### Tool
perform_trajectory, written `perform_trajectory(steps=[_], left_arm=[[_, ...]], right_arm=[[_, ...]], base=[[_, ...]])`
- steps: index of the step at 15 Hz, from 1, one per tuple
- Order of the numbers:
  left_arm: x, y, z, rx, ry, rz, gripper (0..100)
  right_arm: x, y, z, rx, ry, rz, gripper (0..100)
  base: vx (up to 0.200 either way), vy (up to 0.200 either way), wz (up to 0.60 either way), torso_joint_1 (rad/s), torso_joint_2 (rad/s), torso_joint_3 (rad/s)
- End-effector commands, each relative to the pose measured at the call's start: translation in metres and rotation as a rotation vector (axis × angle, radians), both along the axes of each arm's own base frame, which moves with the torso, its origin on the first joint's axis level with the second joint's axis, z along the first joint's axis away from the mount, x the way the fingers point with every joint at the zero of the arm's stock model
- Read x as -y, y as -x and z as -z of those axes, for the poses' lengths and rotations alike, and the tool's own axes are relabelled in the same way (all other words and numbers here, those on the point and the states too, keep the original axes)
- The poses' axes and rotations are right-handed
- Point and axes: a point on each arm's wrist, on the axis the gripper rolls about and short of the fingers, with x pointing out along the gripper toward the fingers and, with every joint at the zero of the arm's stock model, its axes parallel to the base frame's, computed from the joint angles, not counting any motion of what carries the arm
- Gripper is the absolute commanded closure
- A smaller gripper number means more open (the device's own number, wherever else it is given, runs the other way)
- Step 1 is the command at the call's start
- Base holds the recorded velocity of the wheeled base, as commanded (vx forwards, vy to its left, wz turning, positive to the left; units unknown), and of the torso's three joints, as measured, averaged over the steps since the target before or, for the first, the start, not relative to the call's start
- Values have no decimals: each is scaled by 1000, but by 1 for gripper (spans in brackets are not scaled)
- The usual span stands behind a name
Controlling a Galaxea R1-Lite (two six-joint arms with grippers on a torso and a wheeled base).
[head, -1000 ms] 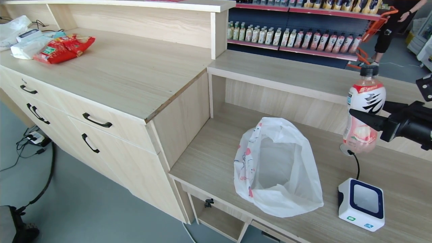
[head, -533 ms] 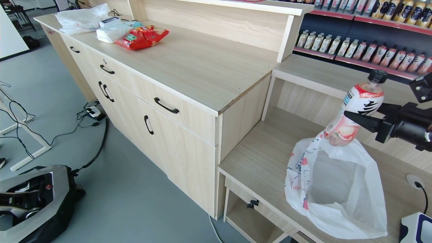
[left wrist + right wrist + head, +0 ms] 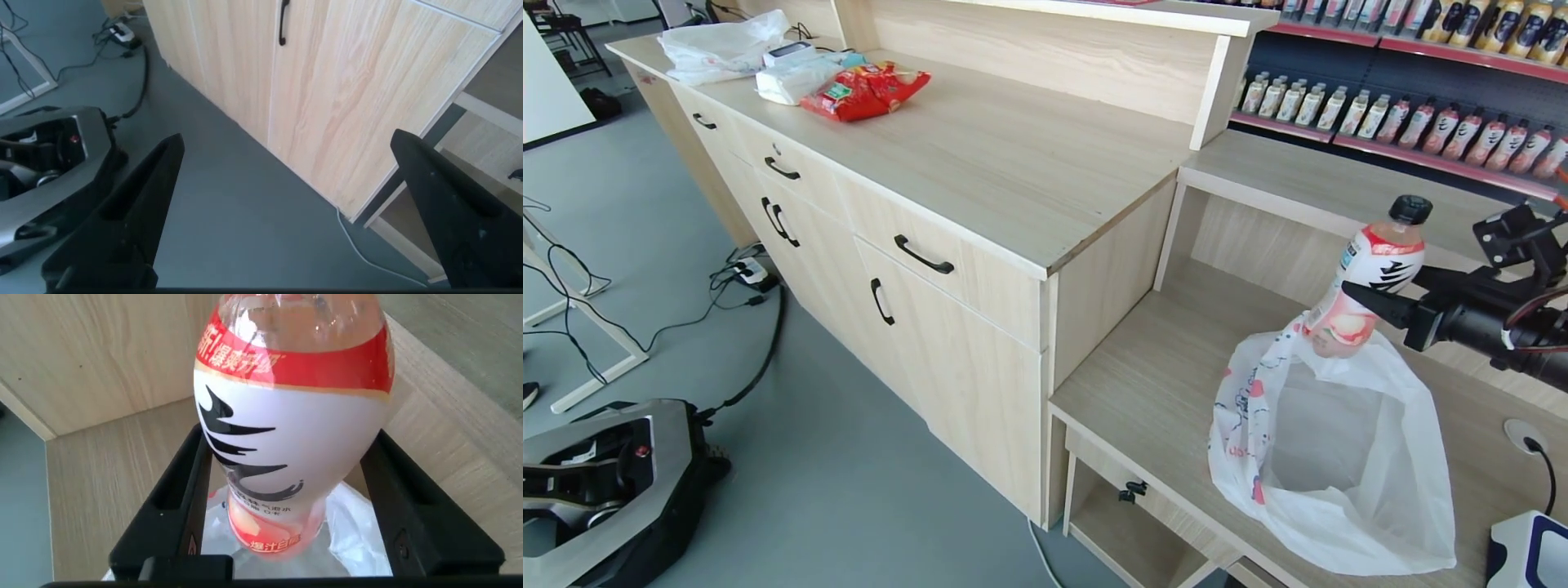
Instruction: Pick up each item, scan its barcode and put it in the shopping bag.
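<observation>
R gripper clamped mid-body on pink-drink plastic bottle w/ white-red label. Bottle tilted, cap twd 1 o'clock, base at 12 o'clock rim of white plastic shopping bag on wooden worktop, prob lined up for drop-in. L gripper apart, idle over floor.

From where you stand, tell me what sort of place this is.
Likely a shop checkout: shelves of bottled drinks behind the wooden counter, a shopping bag on it, and a scanner beside the bag.
</observation>
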Motion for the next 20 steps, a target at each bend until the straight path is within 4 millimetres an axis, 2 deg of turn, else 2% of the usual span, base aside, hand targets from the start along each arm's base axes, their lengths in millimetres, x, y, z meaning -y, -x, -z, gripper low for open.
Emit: perform_trajectory(steps=[1, 10, 15, 20], left_arm=[[0, 0, 0, 1, 0, -1, 0], [0, 0, 0, 1, 0, -1, 0], [0, 0, 0, 1, 0, -1, 0], [0, 0, 0, 1, 0, -1, 0]], right_arm=[[3, -24, 34, -58, -12, -6, 100], [-3, -49, 70, -89, -21, -43, 100], [4, -46, 71, -95, -18, -22, 100], [17, -39, 59, -66, -10, 18, 100]], base=[[0, 0, 0, 0, 0, 0], [0, 0, 0, 0, 0, 0], [0, 0, 0, 0, 0, 0], [0, 0, 0, 0, 0, 0]])
